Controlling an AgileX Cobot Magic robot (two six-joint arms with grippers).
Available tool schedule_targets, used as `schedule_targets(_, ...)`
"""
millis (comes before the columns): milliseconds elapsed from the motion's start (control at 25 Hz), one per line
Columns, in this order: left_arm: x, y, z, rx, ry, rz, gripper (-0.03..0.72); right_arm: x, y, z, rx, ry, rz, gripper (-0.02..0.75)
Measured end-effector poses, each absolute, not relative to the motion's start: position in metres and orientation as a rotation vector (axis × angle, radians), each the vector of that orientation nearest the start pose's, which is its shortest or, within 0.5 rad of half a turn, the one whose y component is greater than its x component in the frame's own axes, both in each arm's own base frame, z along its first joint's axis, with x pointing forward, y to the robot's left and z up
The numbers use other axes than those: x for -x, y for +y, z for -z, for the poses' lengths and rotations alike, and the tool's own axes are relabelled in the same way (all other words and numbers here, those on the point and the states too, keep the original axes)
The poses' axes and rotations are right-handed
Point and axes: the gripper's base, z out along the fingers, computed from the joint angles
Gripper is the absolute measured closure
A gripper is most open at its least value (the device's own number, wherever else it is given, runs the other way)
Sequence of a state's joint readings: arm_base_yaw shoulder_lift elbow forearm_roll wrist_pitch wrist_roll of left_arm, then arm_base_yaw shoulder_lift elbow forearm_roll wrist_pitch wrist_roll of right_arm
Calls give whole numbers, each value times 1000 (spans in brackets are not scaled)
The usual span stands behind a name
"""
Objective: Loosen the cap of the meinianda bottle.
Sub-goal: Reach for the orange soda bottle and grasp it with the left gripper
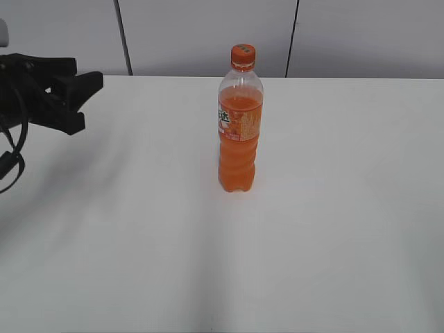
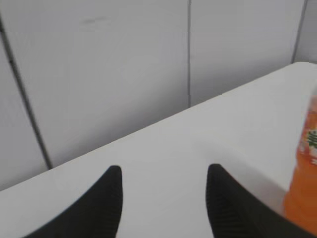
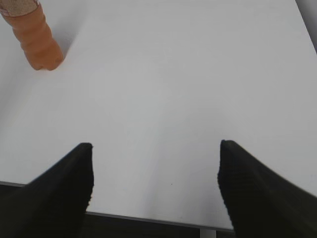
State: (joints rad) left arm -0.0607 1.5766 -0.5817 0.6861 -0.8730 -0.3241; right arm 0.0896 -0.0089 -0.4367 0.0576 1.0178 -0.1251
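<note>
The meinianda bottle [image 1: 240, 132] stands upright near the middle of the white table, full of orange liquid, with an orange label. Its small orange cap [image 1: 243, 54] sits on top. My left gripper [image 1: 82, 97] is open and empty at the far left of the exterior view, well apart from the bottle. In the left wrist view its jaws [image 2: 163, 173] are open, with the bottle [image 2: 304, 188] at the right edge. My right gripper [image 3: 154, 148] is open and empty over the table's front edge; the bottle's ribbed lower body [image 3: 37, 42] shows at top left. The right gripper is out of the exterior view.
The white table [image 1: 333, 229] spreads wide around the bottle. A grey panelled wall [image 1: 208, 35] stands behind the table's far edge. The table's front edge [image 3: 148, 218] runs just under my right gripper.
</note>
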Motion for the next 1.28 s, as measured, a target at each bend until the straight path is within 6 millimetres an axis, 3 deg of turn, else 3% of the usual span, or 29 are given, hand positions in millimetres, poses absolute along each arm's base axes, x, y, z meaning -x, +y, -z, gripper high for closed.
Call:
schedule_targets(160,-288,-71,-192,-632,1606,474,333,-2,5,-263,219,2043,-47,151)
schedule_targets(360,-291,-82,-173,-815,1613,562,249,-2,5,-263,219,2043,-47,151)
schedule_targets(800,-326,-96,-150,-970,1598,771,134,-2,5,-263,219,2043,-47,151)
schedule_targets(1280,-349,-142,-129,-1107,1544,882,119,-2,5,-263,219,2043,-47,151)
